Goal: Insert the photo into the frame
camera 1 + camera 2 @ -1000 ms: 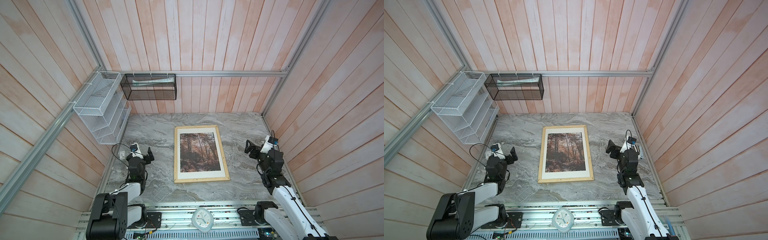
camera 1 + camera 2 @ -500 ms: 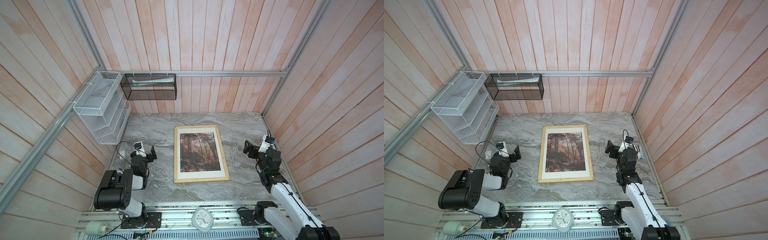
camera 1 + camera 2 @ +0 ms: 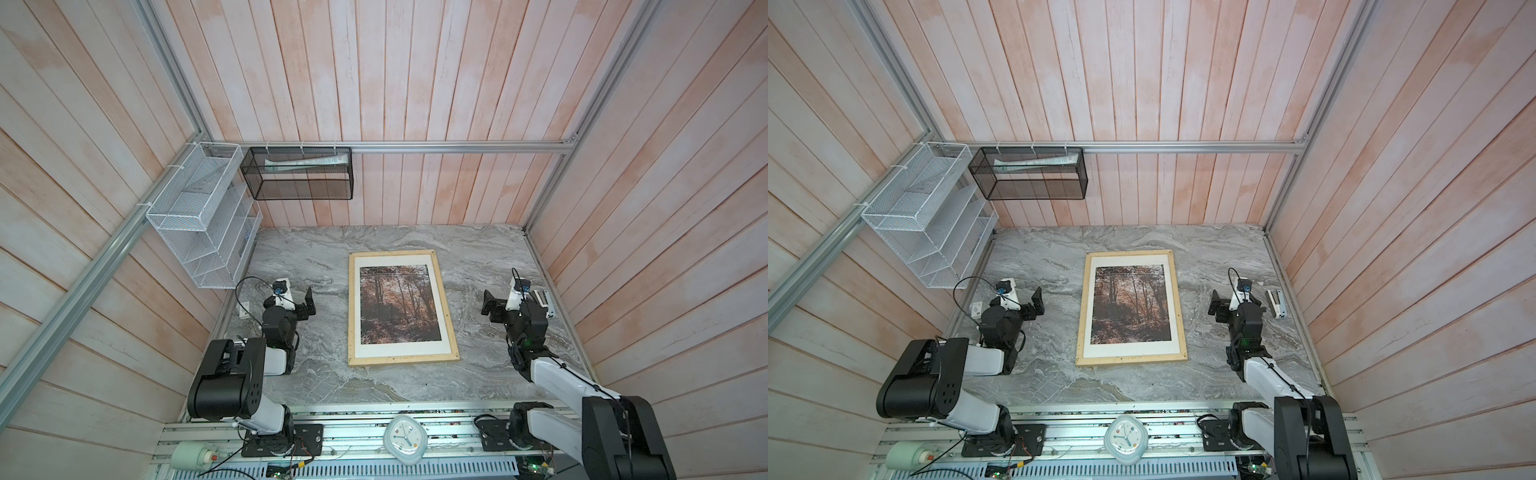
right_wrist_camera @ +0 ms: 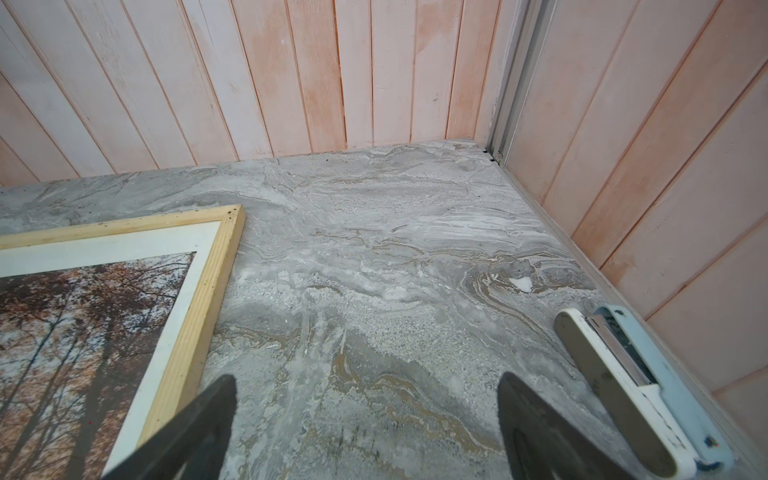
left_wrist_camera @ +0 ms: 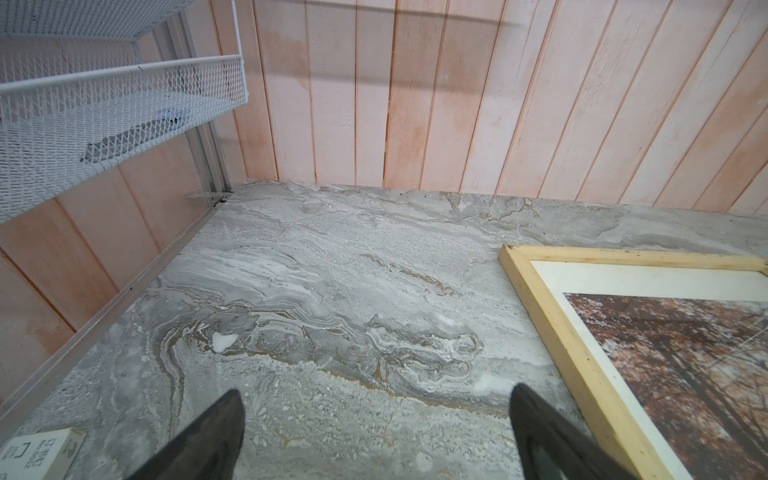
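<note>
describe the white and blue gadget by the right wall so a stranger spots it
On the grey marble tabletop, follow the right-hand wall about halfway along. A slim stapler-like tool lies there, white over pale blue, the only loose item on that side.

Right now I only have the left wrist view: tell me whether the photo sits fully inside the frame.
Observer: Yes. In both top views the photo lies flat within the frame, with a white margin showing on all four sides.
Operator: Report the right claw.
Observer: The right claw is open and empty, off the frame's right side, not touching it.
Operator: Name what lies near it.
Observer: A white stapler, beside the right wall.
</note>
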You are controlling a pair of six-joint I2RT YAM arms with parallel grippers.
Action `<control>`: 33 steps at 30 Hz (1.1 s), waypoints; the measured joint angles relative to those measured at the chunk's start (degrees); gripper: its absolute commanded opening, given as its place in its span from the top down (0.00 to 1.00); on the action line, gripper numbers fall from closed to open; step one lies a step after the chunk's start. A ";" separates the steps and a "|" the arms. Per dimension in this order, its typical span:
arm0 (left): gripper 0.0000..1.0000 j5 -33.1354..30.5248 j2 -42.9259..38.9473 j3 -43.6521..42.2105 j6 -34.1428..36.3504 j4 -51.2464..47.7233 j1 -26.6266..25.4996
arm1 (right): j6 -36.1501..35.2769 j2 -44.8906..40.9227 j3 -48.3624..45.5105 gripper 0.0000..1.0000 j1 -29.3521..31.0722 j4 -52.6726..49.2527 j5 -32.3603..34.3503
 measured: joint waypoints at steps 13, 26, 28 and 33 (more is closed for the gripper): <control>0.00 -0.15 0.00 0.00 0.42 -0.02 -0.31 | -4.09 13.53 -2.08 0.02 -1.92 20.52 -0.09; 0.00 -0.17 0.00 0.00 0.44 -0.02 -0.31 | -3.87 21.92 -3.93 0.02 -5.33 31.43 -7.17; 0.00 -0.17 0.00 0.00 0.44 -0.02 -0.31 | -3.89 21.42 -3.67 0.02 -5.44 30.71 -7.50; 0.00 -0.17 0.00 0.02 0.44 -0.04 -0.31 | -3.87 21.09 -3.19 0.02 -5.44 30.38 -7.85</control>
